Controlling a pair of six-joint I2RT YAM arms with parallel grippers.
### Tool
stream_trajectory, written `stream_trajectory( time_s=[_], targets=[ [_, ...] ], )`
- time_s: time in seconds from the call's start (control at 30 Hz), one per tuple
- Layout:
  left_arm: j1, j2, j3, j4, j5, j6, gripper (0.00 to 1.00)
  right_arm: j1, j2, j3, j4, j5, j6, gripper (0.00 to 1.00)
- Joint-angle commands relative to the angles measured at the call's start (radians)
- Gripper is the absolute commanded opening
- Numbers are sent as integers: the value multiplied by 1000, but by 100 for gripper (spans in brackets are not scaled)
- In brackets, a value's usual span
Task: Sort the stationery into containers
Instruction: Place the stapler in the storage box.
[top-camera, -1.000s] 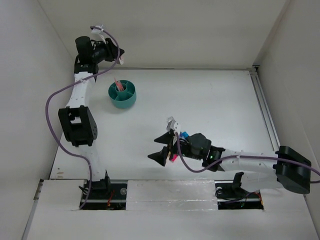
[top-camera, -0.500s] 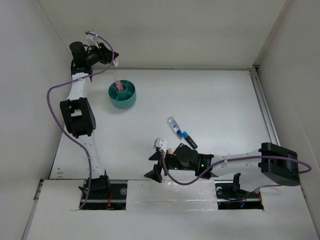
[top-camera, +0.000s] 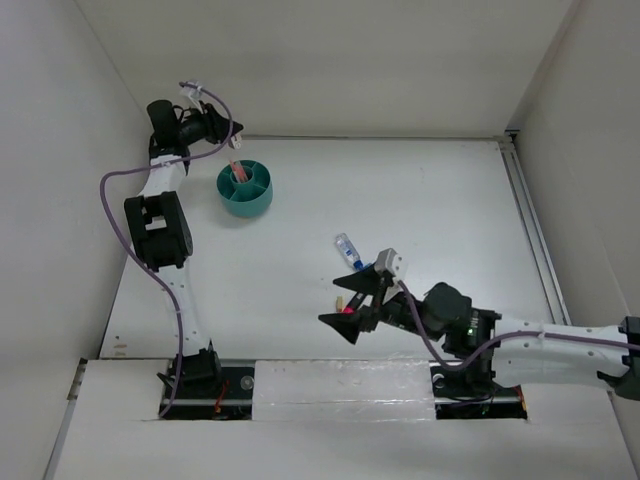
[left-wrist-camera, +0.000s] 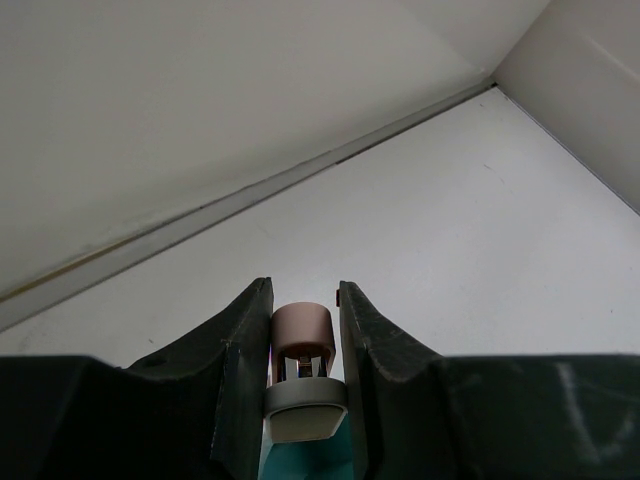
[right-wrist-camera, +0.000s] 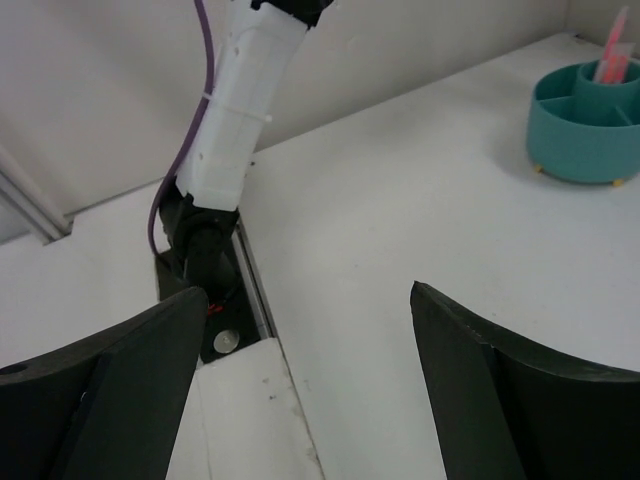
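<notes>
left end effector poised with a pink-and-whitish thing over the tub, right one gaping above the loose pieces

the left end effector (left-wrist-camera: 304, 296) has its jaws drawn in narrow on a short, thick pink-and-whitish thing (left-wrist-camera: 303, 330). the thing is pinched between both fingers, with teal showing directly beneath it. it seems to be held upright like this so it can drop into a compartment of the teal tub (top-camera: 245, 208), which sits just below and in front of that end effector.

the right end effector (right-wrist-camera: 305, 290) is spread wide with nothing between its fingers. it is open and rising away from the pieces lying right under it on the table (top-camera: 420, 200).

counted:
- one tub.
- one short, thick pink-and-whitish thing in the left grip.
- at least one pink pen (right-wrist-camera: 610, 45) standing in the tub. whether there are two i cannot tell.
- one clear-blue tube (top-camera: 345, 244), just beyond the right end effector's fingertips.
- one blue scrap of what looks like the marker (top-camera: 368, 268), tight beside the right end effector.
- one tiny tan piece (top-camera: 341, 300) between its fingers.
- one pink sliver (top-camera: 349, 310) next to the tan piece, likely the highlighter and mostly hidden.

no eraser shows in any view.
</notes>
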Motion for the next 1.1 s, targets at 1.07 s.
stream_trajectory(
  time_s=[1.07],
  targets=[
    [-31, -113, -180, -32, -32, 134, 0, 4, -478, -44, -381, 220, -57, 88]
  ],
)
